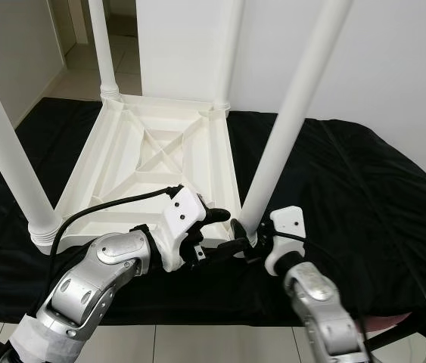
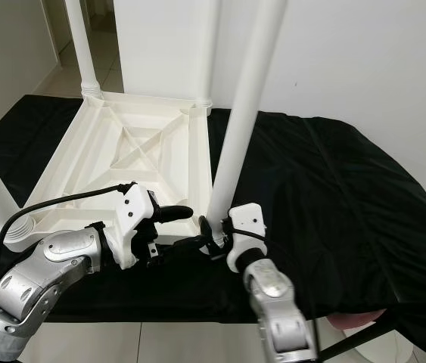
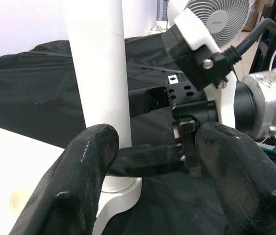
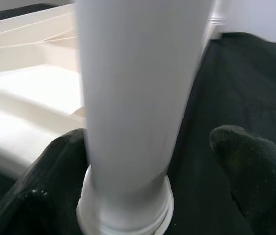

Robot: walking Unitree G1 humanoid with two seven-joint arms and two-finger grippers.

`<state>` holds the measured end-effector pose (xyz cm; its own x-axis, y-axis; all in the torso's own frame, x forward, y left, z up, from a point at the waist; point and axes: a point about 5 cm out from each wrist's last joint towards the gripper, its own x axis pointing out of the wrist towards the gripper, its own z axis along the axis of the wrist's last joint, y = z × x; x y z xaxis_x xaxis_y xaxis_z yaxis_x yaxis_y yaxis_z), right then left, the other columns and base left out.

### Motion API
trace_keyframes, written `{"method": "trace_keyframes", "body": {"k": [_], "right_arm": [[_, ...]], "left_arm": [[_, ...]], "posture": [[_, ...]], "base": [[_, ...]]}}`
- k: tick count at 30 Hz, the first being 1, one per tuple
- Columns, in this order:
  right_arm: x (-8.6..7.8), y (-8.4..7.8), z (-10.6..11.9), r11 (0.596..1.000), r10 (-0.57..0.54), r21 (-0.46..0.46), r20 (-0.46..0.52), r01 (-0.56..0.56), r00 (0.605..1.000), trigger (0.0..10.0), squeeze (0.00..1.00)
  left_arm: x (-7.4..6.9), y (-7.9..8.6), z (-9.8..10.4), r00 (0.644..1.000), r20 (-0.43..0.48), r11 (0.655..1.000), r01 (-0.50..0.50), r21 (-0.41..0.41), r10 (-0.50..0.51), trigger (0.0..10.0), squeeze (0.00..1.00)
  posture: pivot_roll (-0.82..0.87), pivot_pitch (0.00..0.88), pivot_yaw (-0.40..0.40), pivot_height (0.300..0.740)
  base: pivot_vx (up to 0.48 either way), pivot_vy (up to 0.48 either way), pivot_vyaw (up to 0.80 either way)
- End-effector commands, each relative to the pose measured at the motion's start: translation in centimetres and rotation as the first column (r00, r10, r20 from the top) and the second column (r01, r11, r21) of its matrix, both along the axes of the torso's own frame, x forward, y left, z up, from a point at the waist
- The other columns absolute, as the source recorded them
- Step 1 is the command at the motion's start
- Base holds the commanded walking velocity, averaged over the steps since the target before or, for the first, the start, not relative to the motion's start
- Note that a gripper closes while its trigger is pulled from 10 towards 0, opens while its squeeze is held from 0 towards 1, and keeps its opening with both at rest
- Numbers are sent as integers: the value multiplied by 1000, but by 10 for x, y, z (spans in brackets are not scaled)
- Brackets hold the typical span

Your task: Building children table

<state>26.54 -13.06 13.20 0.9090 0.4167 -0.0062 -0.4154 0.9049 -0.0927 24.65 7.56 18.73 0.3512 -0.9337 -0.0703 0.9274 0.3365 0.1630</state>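
The right gripper (image 4: 152, 171), fingers spread, straddles the base of the near white plastic leg (image 1: 292, 113); the left gripper (image 1: 216, 234) waits open beside it. The upturned white ribbed tabletop (image 1: 160, 162) lies on black cloth (image 1: 364, 197). Seating this leg seems underway; next, clamp and twist. Leg tops are cut off.

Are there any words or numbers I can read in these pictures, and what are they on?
Fan behind the right pincer: a small grey label at its hub, too blurred to read.
Table top, table leg, black cloth, left pincer: no words or numbers.
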Motion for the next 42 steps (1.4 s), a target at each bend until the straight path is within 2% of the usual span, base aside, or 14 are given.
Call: {"method": "trace_keyframes", "body": {"k": [1,5,6,11,17,24,25,26,27,28,33,37,39,42], "right_arm": [[4,-6,0,996,91,1,-7,-91,996,10000,0],[7,-9,-1,985,171,-16,-13,-172,985,10000,0],[11,-11,-1,974,225,-38,-21,-225,974,10000,0],[15,-12,-2,959,278,-44,-38,-280,960,10000,0],[42,-8,-5,892,439,-80,-87,-446,894,10000,0],[54,1,-11,863,484,-99,-117,-495,867,9961,0],[56,3,-12,858,495,-92,-122,-506,861,4784,0],[56,5,-14,850,508,-82,-130,-520,852,3490,0],[56,5,-14,850,508,-82,-130,-520,852,3490,0],[56,7,-15,840,526,-73,-137,-538,840,0,0],[53,6,-19,827,546,-69,-139,-558,826,0,0],[51,3,-20,835,537,-60,-130,-547,833,0,0],[49,0,-19,866,493,-36,-104,-499,864,0,0],[48,0,-18,878,474,-27,-96,-478,875,0,0]], "left_arm": [[-4,-3,-1,999,-14,999,33,1,-33,10000,0],[-7,-4,-2,999,-19,999,40,-2,-40,10000,0],[-10,-6,-3,999,-25,999,46,-4,-46,10000,0],[-12,-7,-4,998,-31,999,48,-8,-48,10000,0],[-15,-9,-4,998,-47,999,40,-23,-41,10000,0],[-14,-7,-4,998,-48,999,32,-22,-33,10000,0],[-14,-7,-4,998,-48,999,31,-21,-32,10000,0],[-14,-7,-3,998,-49,999,30,-21,-31,10000,0],[-14,-7,-3,998,-49,999,30,-21,-31,10000,0],[-15,-7,-3,998,-49,999,29,-21,-30,10000,0],[-16,-6,-3,998,-53,999,27,-19,-28,10000,0],[-16,-6,-4,998,-57,999,26,-19,-27,10000,0],[-15,-5,-5,998,-60,1000,22,-17,-23,10000,0],[-15,-5,-6,998,-61,1000,21,-16,-22,10000,0]], "posture": [[-17,0,-78,740],[-12,0,-81,740],[-4,0,-83,740],[-2,0,-85,740],[19,0,-89,740],[24,0,-86,740],[24,0,-86,740],[27,0,-87,740],[27,0,-87,740],[29,0,-89,740],[29,0,-89,740],[26,0,-94,740],[24,0,-99,740],[24,0,-99,740]], "base": [[0,0,0],[0,0,0],[0,0,0],[0,0,0],[0,0,0],[0,0,0],[0,0,0],[0,0,0],[0,0,0],[0,0,0],[0,0,0],[0,0,0],[0,0,0],[0,0,0]]}}
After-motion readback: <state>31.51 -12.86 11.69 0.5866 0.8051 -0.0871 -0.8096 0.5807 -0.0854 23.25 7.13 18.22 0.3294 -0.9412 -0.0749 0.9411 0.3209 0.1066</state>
